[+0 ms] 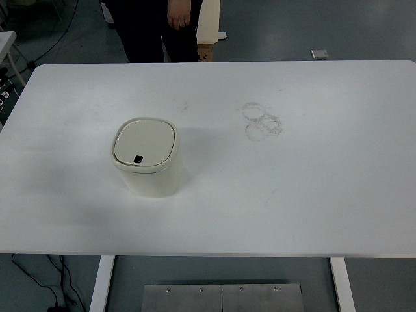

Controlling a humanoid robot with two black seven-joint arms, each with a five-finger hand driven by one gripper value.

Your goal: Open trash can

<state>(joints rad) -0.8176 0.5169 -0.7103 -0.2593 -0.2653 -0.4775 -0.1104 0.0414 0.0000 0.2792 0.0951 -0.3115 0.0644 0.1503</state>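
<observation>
A small cream trash can (148, 159) stands upright on the white table (292, 195), left of the middle. Its lid (144, 142) is shut flat, with a small dark push button (138, 158) at the lid's near edge. Neither of my hands nor arms shows in the top view.
A person in dark clothes stands beyond the table's far edge, one hand (178, 17) hanging down. Faint grey ring smudges (262, 121) mark the table right of the can. Cables lie on the floor at the left. A metal plate (222, 298) shows below the near edge.
</observation>
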